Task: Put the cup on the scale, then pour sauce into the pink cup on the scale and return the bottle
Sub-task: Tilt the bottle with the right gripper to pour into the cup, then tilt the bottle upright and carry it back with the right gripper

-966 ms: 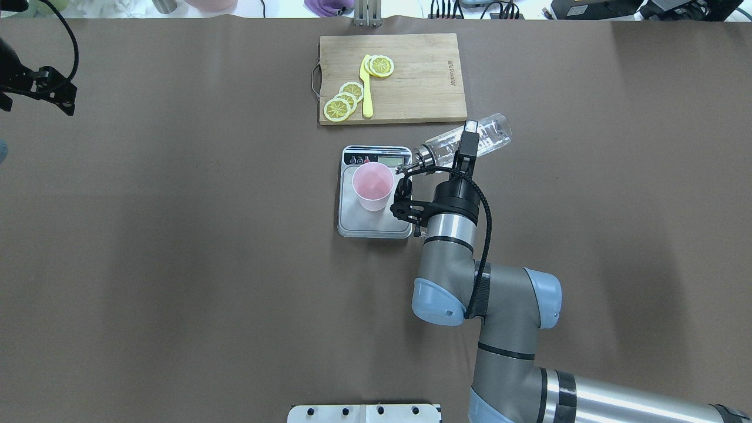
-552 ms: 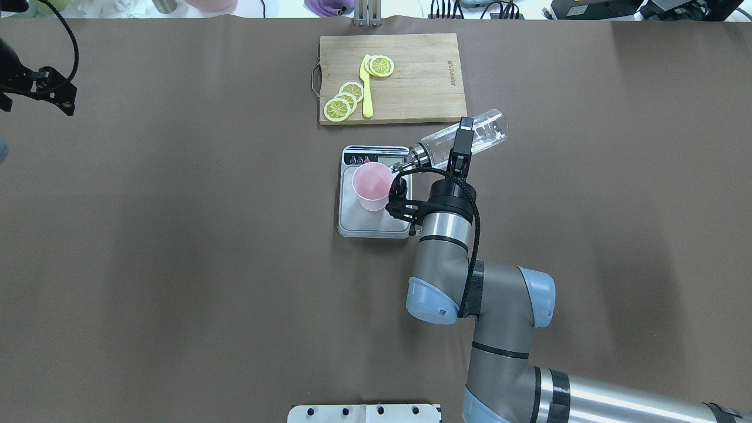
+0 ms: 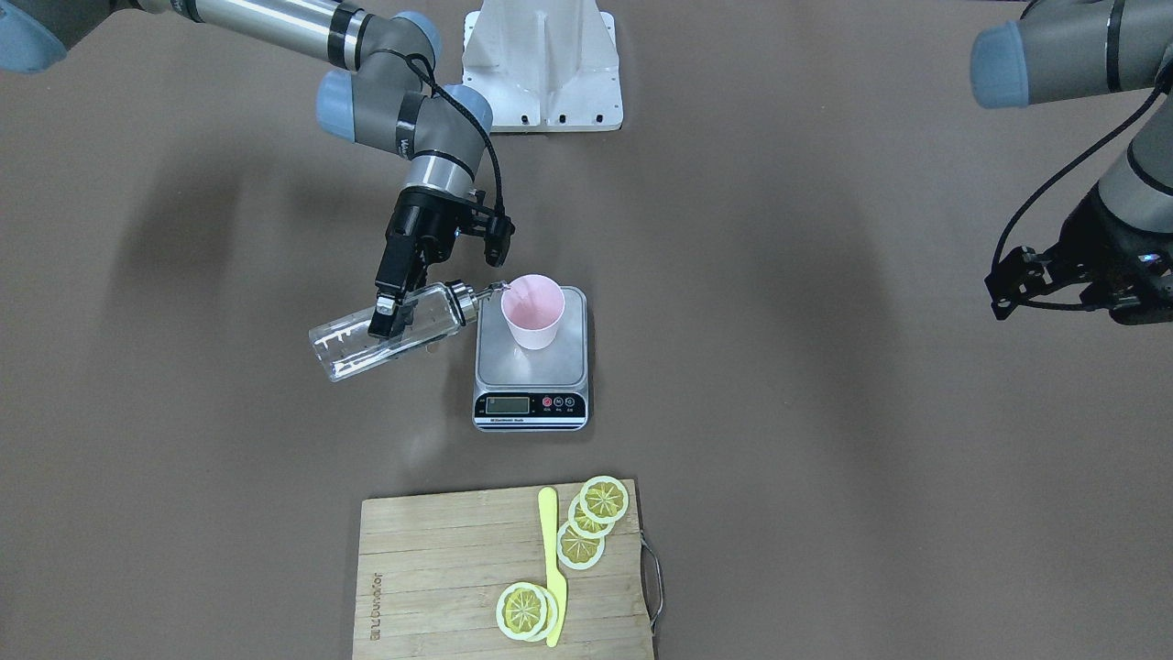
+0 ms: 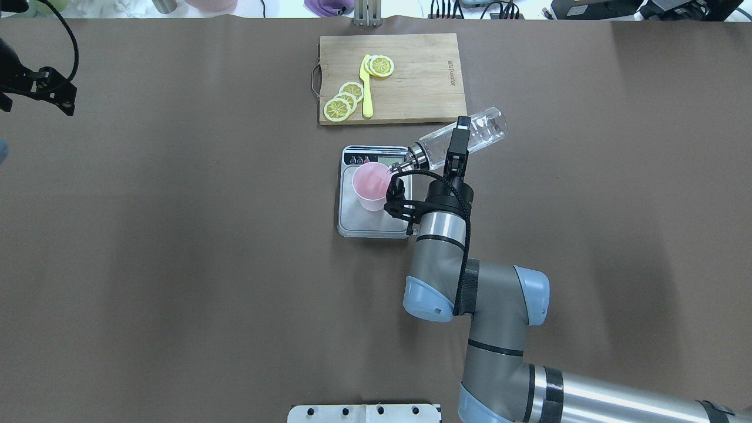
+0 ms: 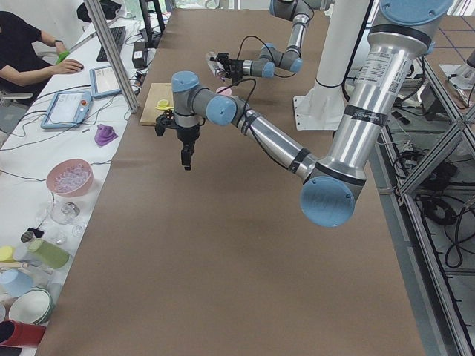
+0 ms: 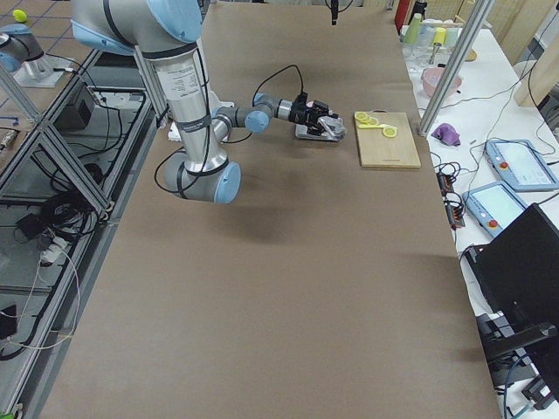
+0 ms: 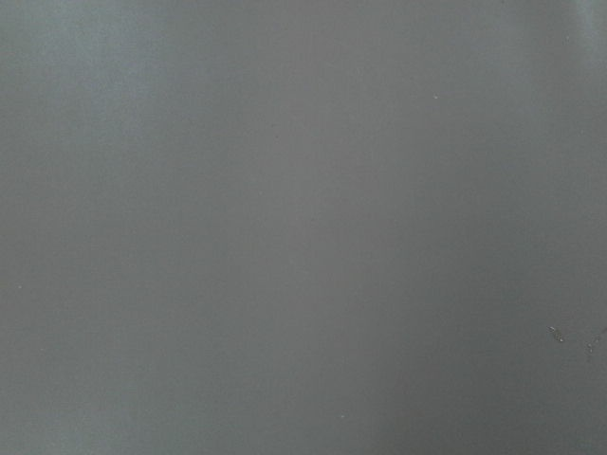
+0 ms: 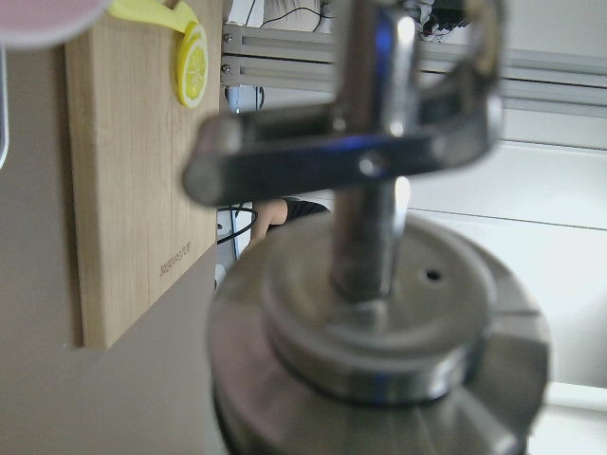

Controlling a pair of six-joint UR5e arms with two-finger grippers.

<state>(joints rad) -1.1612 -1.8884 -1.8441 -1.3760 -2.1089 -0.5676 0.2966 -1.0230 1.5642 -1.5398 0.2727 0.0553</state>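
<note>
The pale pink cup (image 4: 372, 185) (image 3: 533, 312) stands upright on the silver scale (image 4: 359, 227) (image 3: 513, 368). My right gripper (image 4: 456, 150) (image 3: 389, 310) is shut on the clear glass bottle (image 4: 482, 133) (image 3: 353, 344), which lies nearly horizontal in the air. Its silver spout (image 4: 400, 168) (image 3: 493, 291) reaches the cup's rim, and the same spout cap (image 8: 379, 284) fills the right wrist view. The clear sauce inside is hard to make out, and I see no stream. My left gripper (image 5: 185, 160) hangs far off at the table's left end; I cannot tell its state.
A wooden cutting board (image 4: 411, 82) (image 3: 440, 577) with lemon slices (image 4: 343, 101) and a yellow knife (image 4: 366, 88) lies just beyond the scale. The left wrist view shows only bare table. A person sits at a side desk (image 5: 44, 67).
My right arm has shifted slightly left with the bottle, keeping the spout at the cup's rim. The cup, the scale and the left arm have stayed put.
</note>
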